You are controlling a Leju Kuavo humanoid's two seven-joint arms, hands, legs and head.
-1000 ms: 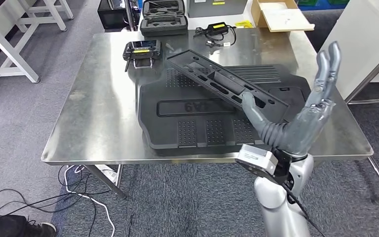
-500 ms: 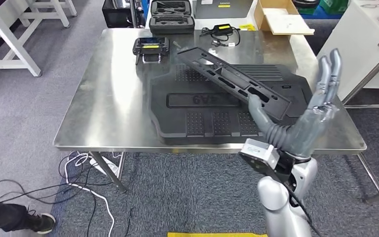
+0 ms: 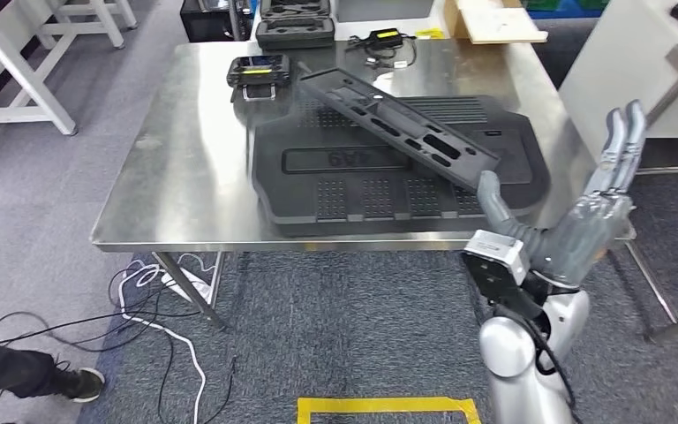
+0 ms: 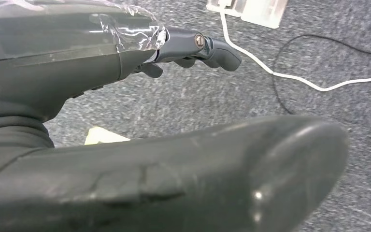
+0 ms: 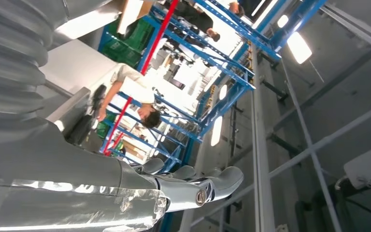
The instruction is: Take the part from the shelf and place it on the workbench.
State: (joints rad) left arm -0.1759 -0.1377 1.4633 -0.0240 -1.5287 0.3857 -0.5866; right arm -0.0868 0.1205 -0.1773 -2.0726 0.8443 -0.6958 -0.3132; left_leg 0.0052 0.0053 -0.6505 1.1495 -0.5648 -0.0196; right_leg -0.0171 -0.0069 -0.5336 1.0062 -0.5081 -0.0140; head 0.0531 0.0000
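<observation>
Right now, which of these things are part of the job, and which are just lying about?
Part of the job:
long black part
steel workbench
right robot hand
big black panel

Lying about:
controller
black case
floor cables

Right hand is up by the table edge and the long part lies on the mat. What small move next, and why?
Probably draw the right robot hand back and lower it. Its fingers are spread and hold nothing, while the long black part already rests on the black mat on the workbench.
</observation>
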